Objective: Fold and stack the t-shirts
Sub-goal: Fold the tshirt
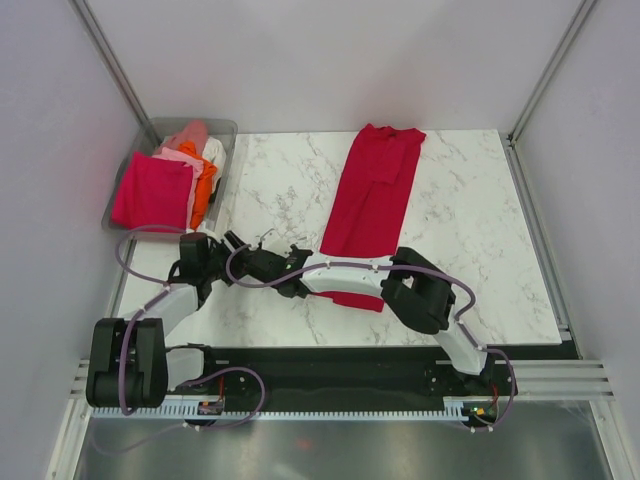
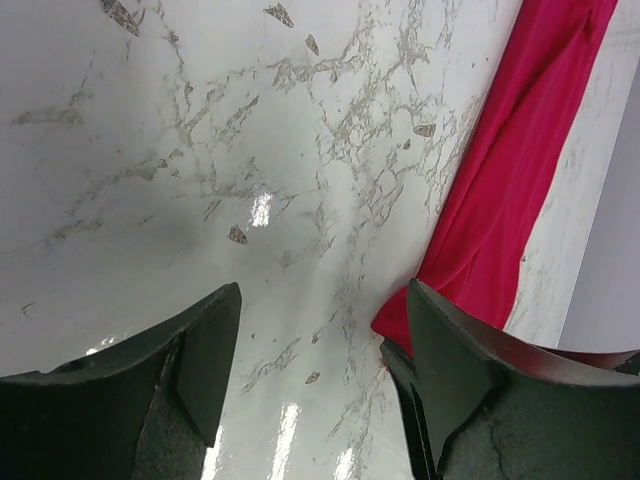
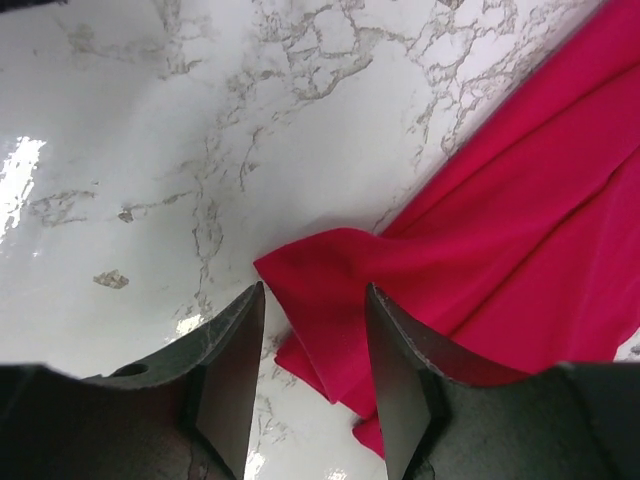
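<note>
My right gripper (image 3: pixel 310 300) open, near corner of the crimson shirt (image 3: pixel 500 220) between its jaws | strip's long axis runs 7-to-1 o'clock on the table (image 1: pixel 470 220) in top view | left gripper (image 2: pixel 325 295) open, corner at its 3 o'clock | right looks nearer for the pinch

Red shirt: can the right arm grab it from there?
Probably yes. The right arm has its jaws open just over a corner of the red shirt, with nothing in between.
</note>
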You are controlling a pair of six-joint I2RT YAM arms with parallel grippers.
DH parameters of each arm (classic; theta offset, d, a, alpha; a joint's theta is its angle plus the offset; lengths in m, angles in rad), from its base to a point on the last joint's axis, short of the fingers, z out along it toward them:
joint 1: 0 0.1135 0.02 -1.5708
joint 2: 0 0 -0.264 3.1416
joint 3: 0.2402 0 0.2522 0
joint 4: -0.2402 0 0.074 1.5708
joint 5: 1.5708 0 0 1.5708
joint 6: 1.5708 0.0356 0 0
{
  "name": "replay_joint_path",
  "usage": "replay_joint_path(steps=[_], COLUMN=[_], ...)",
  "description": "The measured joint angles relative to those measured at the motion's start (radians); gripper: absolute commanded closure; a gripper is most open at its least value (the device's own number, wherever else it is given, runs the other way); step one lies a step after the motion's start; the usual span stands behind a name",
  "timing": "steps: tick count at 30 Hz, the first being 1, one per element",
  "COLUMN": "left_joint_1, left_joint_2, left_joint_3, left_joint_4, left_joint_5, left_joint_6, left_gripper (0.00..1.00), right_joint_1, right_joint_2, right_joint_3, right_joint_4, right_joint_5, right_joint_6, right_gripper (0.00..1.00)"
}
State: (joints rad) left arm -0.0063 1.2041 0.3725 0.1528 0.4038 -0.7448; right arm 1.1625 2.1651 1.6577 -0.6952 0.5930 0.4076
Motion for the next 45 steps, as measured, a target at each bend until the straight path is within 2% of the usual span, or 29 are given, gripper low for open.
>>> replay_joint_path(steps=[1,3,4,5,7,8,11,15,19,28,30,31,33,34,36,39,45], left_joint_1=[0.0,0.011,0.018,0.022,0.029,0.029,0.028,0.028,-0.008,-0.272,-0.34,-0.364,-0.412,-0.427,-0.443,-0.466,-0.5], left_joint_2=[0.002,0.005,0.006,0.007,0.008,0.009,0.011,0.02,0.06,0.139,0.154,0.163,0.189,0.204,0.233,0.288,0.339], left_joint_3=[0.0,0.0,0.0,0.0,0.0,0.0,0.0,0.0,0.001,0.103,0.143,0.159,0.198,0.214,0.238,0.272,0.317], left_joint_4=[0.0,0.001,0.001,0.002,0.003,0.004,0.007,0.014,0.031,-0.004,-0.021,-0.029,-0.048,-0.058,-0.075,-0.108,-0.144], left_joint_5=[0.0,0.004,0.006,0.006,0.007,0.008,0.017,0.024,0.044,-0.011,-0.039,-0.046,-0.067,-0.073,-0.082,-0.092,-0.093], left_joint_6=[0.0,0.0,0.0,0.0,0.0,0.0,0.0,0.0,0.001,0.031,0.051,0.06,0.08,0.088,0.101,0.121,0.146], left_gripper=[0.26,0.26,0.26,0.26,0.26,0.27,0.27,0.28,0.28,0.27,0.25,0.25,0.25,0.25,0.25,0.25,0.31], right_joint_1=[0.0,0.0,0.0,0.0,0.0,0.0,0.0,0.0,-0.001,-0.006,-0.009,-0.009,-0.012,-0.013,-0.013,-0.013,-0.013], right_joint_2=[0.007,0.017,0.021,0.025,0.028,0.028,0.024,-0.016,-0.095,-0.282,-0.317,-0.329,-0.361,-0.376,-0.418,-0.485,-0.581], right_joint_3=[0.005,0.01,0.01,0.01,0.01,0.01,-0.002,-0.074,-0.177,-0.424,-0.482,-0.504,-0.562,-0.587,-0.653,-0.743,-0.809], right_joint_4=[0.0,0.0,0.001,0.0,-0.001,0.0,0.026,0.072,0.102,0.166,0.179,0.183,0.188,0.196,0.217,0.245,0.304], right_joint_5=[0.002,0.008,0.011,0.014,0.018,0.018,0.023,0.034,0.055,0.13,0.14,0.143,0.146,0.146,0.146,0.141,0.124], right_joint_6=[-0.011,-0.031,-0.04,-0.047,-0.054,-0.05,-0.037,0.018,0.122,0.379,0.443,0.468,0.529,0.548,0.599,0.636,0.655], right_gripper=[0.49,0.59,0.66,0.78,0.86,0.94,1.0,1.0,0.95,0.92,0.86,0.74,0.73,0.59,0.48,0.45,0.5])
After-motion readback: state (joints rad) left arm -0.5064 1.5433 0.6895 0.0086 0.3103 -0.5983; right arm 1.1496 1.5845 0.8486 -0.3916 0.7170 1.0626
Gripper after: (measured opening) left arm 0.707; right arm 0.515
